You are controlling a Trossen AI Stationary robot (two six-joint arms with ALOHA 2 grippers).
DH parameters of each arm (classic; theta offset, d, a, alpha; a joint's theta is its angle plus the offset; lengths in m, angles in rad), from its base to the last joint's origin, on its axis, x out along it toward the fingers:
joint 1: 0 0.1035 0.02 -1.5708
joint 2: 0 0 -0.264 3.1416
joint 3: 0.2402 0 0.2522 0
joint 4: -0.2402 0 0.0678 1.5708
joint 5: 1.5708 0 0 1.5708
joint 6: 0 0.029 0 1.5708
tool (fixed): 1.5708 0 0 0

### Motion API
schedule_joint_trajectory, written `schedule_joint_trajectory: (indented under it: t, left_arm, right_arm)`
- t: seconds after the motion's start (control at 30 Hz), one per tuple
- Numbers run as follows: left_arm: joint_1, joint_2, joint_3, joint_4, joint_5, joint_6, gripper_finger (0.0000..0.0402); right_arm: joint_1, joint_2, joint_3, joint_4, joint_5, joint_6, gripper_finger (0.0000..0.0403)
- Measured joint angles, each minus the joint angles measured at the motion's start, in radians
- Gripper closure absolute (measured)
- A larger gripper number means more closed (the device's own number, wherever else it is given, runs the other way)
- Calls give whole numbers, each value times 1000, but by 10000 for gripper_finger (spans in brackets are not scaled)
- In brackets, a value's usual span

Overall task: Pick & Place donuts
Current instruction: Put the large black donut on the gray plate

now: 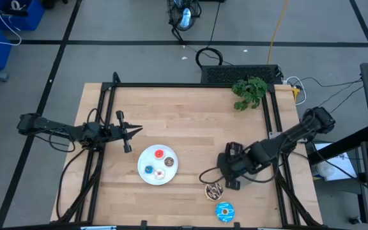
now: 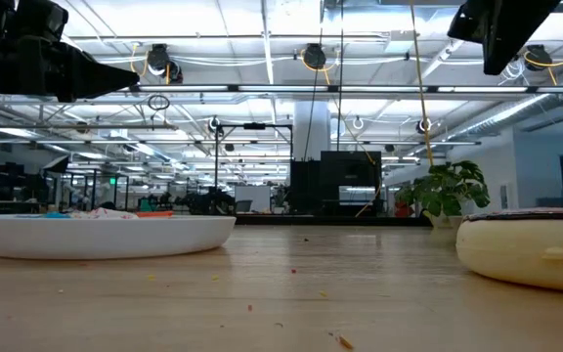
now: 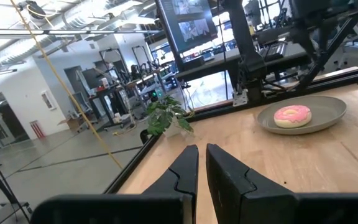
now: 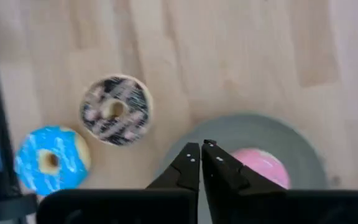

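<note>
Fingers of the right gripper (image 4: 201, 148) are closed together on nothing, above the grey plate (image 4: 291, 134), where the pink donut (image 4: 263, 167) lies just beside their tips. Off the plate, the chocolate-sprinkled donut (image 4: 115, 109) and blue donut (image 4: 50, 159) sit near the table's front edge (image 1: 171, 223). Small donuts (image 1: 159, 163), perhaps four, fill the white plate (image 1: 143, 174). Waiting above the table's left side, the left gripper (image 3: 201, 154) is also closed and empty, bare wood ahead.

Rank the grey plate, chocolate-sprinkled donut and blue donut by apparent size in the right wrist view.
1. Grey plate, clearly largest, though partly hidden.
2. Blue donut and chocolate-sprinkled donut look about alike; too close to rank.
</note>
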Motion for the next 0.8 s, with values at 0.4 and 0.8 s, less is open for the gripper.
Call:
schedule_joint_trajectory:
  t: [0.4,0.8]
  left_arm:
    - [0,0,0,-4,0,-28,364]
    - [0,0,0,-13,0,-29,364]
  right_arm:
    - [33,79,15,149,-120,49,402]
    - [82,323,242,5,-119,-96,403]
